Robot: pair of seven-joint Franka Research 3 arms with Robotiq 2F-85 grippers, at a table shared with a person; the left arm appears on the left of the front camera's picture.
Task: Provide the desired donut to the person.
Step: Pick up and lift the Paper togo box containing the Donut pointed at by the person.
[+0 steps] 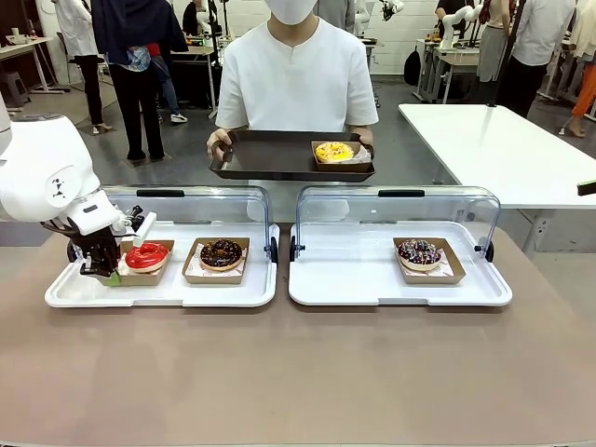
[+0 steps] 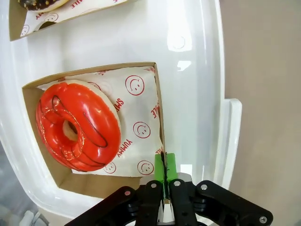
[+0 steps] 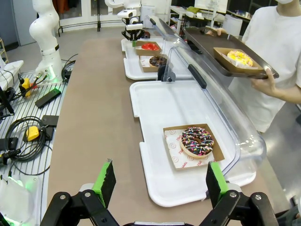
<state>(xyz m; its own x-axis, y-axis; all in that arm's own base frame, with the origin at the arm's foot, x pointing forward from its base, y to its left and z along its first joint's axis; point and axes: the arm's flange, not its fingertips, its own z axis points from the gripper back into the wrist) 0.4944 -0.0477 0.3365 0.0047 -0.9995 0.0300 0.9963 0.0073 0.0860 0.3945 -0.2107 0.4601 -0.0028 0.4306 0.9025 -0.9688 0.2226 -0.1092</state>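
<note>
Two grippers to account for. My right gripper point(image 3: 161, 181) hangs over the near edge of the desk point(image 1: 298, 372), jaws spread wide and holding nothing. Just beyond it is the right tray point(image 3: 160, 108) with a sprinkled donut point(image 3: 197, 140) near its right end.

My left gripper point(image 2: 164, 165) is down in the left tray point(image 2: 197, 70), at its left end. Its green pads are pinched together on the thin cardboard wall of the box point(image 2: 30, 101), close to one corner. The red donut point(image 2: 77, 125) lies in that box on printed paper, untouched by the pads. A chocolate donut point(image 1: 221, 252) sits in its own box just beside it, toward the tray's right end.

I judge the grasp step complete and the lift about to start. The red donut looks to be the wanted one.

Past the far edge of the desk the person point(image 1: 298, 74) holds out a dark tray point(image 1: 270, 154) with a yellow donut point(image 1: 333, 151) at its right end; its left half is bare.

Next I need a level lift, since a one-wall pinch could let the box sag. Then I carry it over the raised clear lid point(image 1: 186, 200) to that bare half.
</note>
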